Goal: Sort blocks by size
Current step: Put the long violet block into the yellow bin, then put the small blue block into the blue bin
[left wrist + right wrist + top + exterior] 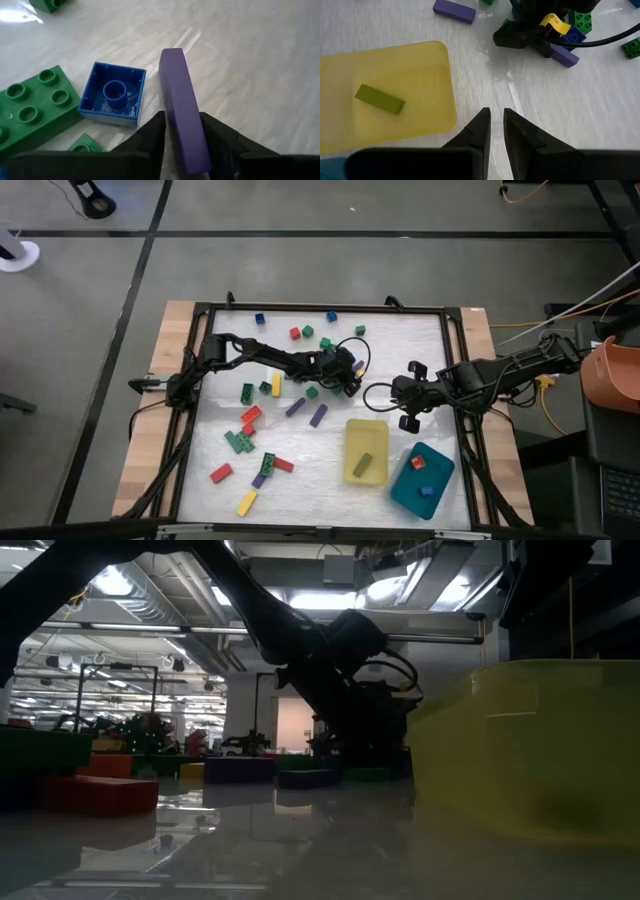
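The left hand is closed on a long purple block, its two dark fingers pressing either flank while the block juts forward past the tips. Just beside that hand lie an upturned blue cube and a green studded block, both resting on the white bench.

The right hand hovers over bare bench with its fingers nearly together and nothing between them. The yellow tray sits close beside it, holding one long green block. Ahead of it, another purple block lies near the left arm. From above, the teal tray lies close to the right hand, and the remaining blocks are scattered beyond the left hand.
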